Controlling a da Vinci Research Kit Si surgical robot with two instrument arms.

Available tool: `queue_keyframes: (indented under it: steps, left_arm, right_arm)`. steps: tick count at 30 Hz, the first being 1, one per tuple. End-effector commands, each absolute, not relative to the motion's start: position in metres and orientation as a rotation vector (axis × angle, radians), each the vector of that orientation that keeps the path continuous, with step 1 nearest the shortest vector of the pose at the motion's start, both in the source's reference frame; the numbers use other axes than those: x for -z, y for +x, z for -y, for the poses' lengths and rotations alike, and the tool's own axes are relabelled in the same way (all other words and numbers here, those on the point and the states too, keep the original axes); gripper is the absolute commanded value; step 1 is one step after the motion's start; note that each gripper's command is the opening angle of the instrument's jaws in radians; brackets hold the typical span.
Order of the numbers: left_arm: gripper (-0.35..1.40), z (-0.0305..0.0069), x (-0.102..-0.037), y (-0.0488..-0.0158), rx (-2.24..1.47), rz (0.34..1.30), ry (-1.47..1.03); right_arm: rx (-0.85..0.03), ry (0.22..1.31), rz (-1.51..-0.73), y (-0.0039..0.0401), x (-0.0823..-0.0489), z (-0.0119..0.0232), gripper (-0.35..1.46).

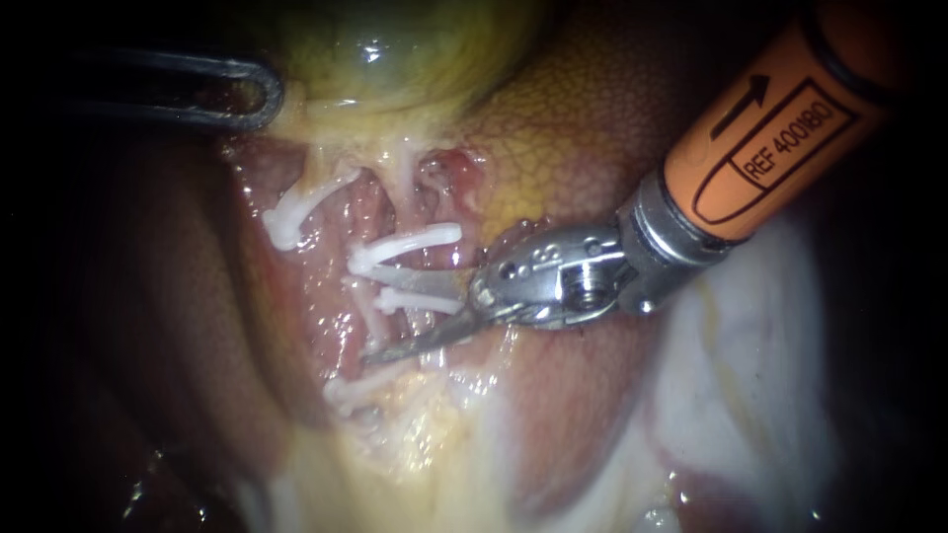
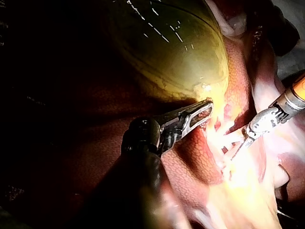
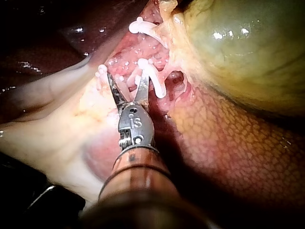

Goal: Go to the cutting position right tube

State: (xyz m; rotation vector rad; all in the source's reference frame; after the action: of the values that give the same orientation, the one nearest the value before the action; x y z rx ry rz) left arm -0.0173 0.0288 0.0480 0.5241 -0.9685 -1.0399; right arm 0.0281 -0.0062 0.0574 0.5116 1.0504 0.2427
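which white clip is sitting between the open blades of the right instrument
The short clip just under the long curved clip: it alone lies in the gap between the right instrument's open blades.

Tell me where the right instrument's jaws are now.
In the endoscope view, the right instrument comes in from upper right, its open jaws either side of a white clip, centre of view, below the gallbladder.
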Motion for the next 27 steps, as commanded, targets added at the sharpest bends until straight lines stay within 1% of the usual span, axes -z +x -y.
queue_keyframes:
  steps: [1, 8, 14, 21, 27]
  left_arm:
    - [-0.35, -0.0288, -0.048, -0.0173, 1.04, 0.968, 0.524]
    - [-0.35, -0.0288, -0.0479, -0.0172, 1.04, 0.968, 0.525]
    - [-0.35, -0.0288, -0.0479, -0.0172, 1.04, 0.968, 0.525]
    - [-0.35, -0.0288, -0.0479, -0.0172, 1.04, 0.968, 0.525]
    - [-0.35, -0.0288, -0.0479, -0.0173, 1.04, 0.968, 0.524]
  right_arm:
    - [-0.242, 0.513, -1.051, 0.0281, -0.0572, 0.0062, 1.25]
    - [-0.235, 0.527, -1.055, 0.0271, -0.0549, 0.0065, 1.25]
    - [-0.232, 0.525, -1.054, 0.0239, -0.0528, 0.0058, 1.25]
    - [-0.286, 0.567, -1.039, 0.0202, -0.0521, 0.0049, 1.25]
    - [-0.367, 0.606, -1.014, 0.0194, -0.0536, 0.0042, 1.23]
